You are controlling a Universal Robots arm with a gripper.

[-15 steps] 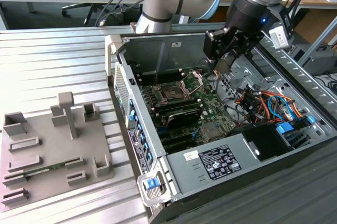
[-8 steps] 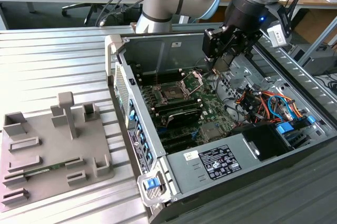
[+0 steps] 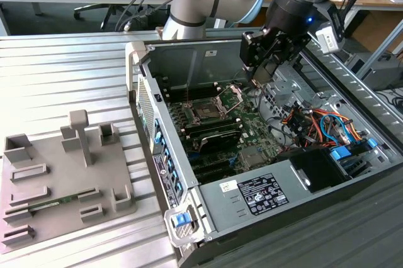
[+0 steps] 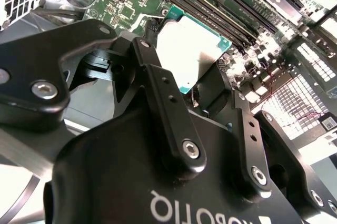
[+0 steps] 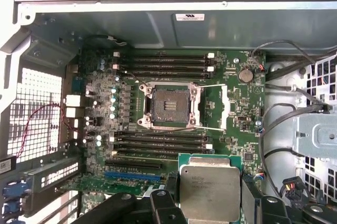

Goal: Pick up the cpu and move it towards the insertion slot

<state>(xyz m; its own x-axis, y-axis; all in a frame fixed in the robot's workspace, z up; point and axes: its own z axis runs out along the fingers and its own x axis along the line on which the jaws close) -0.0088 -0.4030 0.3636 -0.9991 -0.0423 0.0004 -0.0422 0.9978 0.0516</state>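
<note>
CPU: you see the cpu (image 5: 209,192) as a flat square chip with a silvery top and a thin green rim, clamped between the two black fingers (image 5: 251,195) of your gripper (image 5: 209,203). In the second wrist view the cpu (image 4: 190,50) is lifted clear of the board, its pale face bright with glare.
Gripper: it is clenched on the cpu, one finger on each opposite edge. In the exterior view the gripper (image 3: 263,74) hangs inside the open case (image 3: 189,51), above the far part of the motherboard.
Slot: the insertion slot (image 5: 169,103) is a dark square socket with a silver frame. Its frame is swung open and the socket lies bare. In the first wrist view the cpu is near the slot but apart from it, with a bank of long black memory slots (image 5: 160,142) between them. In the exterior view the slot (image 3: 208,112) sits toward that view's left of the gripper.
Motherboard: the green board (image 5: 237,108) lies flat in the case, with a second bank of memory slots (image 5: 168,62) on the slot's far side.
Case: you see it lying open on a ribbed metal table (image 3: 56,73), with bundled coloured cables (image 3: 321,123) at the exterior view's right.
Tray: a grey moulded holder (image 3: 60,180) rests on the table at the exterior view's left, well apart from the case.
</note>
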